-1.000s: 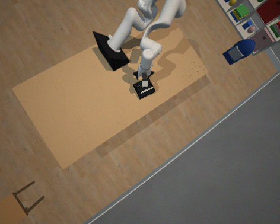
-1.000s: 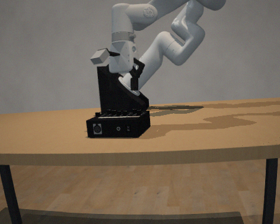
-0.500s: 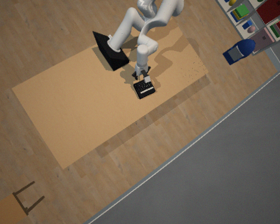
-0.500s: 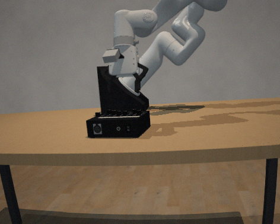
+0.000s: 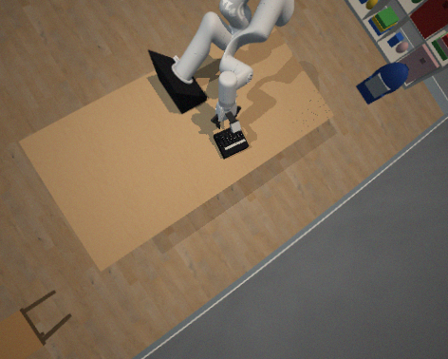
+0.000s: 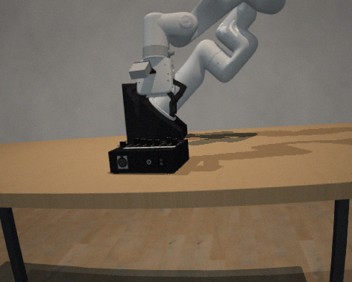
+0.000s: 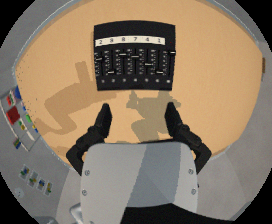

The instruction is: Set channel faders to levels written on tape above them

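Note:
The black lighting desk (image 5: 231,142) (image 6: 148,158) (image 7: 135,56) stands on its feet on the wooden table (image 5: 103,190) (image 6: 63,175) (image 7: 213,50). In the wrist view a white tape strip (image 7: 135,40) runs along its far edge, with a row of several faders (image 7: 134,64) below it. The levels can be read and the caps are seen at different heights. My gripper (image 5: 226,120) (image 6: 172,108) (image 7: 138,109) is open and empty. It hangs above the table just beside the desk's near edge, well above the fader caps and touching nothing.
The arm's black base block (image 5: 177,83) (image 6: 137,112) stands on the table right behind the desk. Off the table, on the floor, are a blue object (image 5: 383,81), shelves with coloured items (image 5: 412,24), and a small wooden stand (image 5: 13,332).

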Robot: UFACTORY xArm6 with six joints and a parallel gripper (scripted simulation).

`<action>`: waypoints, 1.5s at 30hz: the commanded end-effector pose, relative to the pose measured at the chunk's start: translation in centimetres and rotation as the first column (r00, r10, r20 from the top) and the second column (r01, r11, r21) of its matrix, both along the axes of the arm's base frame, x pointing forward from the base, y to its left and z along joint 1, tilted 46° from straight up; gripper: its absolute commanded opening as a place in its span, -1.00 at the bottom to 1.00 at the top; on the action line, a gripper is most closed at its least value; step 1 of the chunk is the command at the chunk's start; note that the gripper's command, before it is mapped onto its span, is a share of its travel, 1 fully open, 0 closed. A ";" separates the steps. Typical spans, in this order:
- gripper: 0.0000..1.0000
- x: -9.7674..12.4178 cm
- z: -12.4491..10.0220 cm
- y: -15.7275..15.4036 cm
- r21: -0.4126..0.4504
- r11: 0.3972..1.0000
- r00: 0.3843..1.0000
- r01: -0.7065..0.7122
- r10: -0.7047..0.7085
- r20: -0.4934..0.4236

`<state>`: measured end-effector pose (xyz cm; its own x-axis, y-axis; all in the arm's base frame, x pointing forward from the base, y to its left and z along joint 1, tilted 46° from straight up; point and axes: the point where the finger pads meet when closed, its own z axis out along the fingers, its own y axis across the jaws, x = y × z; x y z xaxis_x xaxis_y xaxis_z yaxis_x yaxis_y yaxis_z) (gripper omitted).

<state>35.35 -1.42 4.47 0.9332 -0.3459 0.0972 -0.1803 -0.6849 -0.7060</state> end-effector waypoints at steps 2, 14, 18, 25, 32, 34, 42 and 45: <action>1.00 0.1 0.1 -0.1 -0.001 1.000 1.000 0.001 -0.001 0.002; 1.00 0.1 0.1 -0.1 -0.001 1.000 1.000 0.001 -0.001 0.002; 1.00 0.1 0.1 -0.1 -0.001 1.000 1.000 0.001 -0.001 0.002; 1.00 0.1 0.1 -0.1 -0.001 1.000 1.000 0.001 -0.001 0.002; 1.00 0.1 0.1 -0.1 -0.001 1.000 1.000 0.001 -0.001 0.002; 1.00 0.1 0.1 -0.1 -0.001 1.000 1.000 0.001 -0.001 0.002; 1.00 0.1 0.1 -0.1 -0.001 1.000 1.000 0.002 -0.002 0.001; 1.00 0.3 0.2 -0.1 0.008 1.000 1.000 0.014 -0.014 -0.013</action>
<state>35.38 -1.42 4.48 0.9326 -0.3486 0.0935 -0.1844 -0.6829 -0.7068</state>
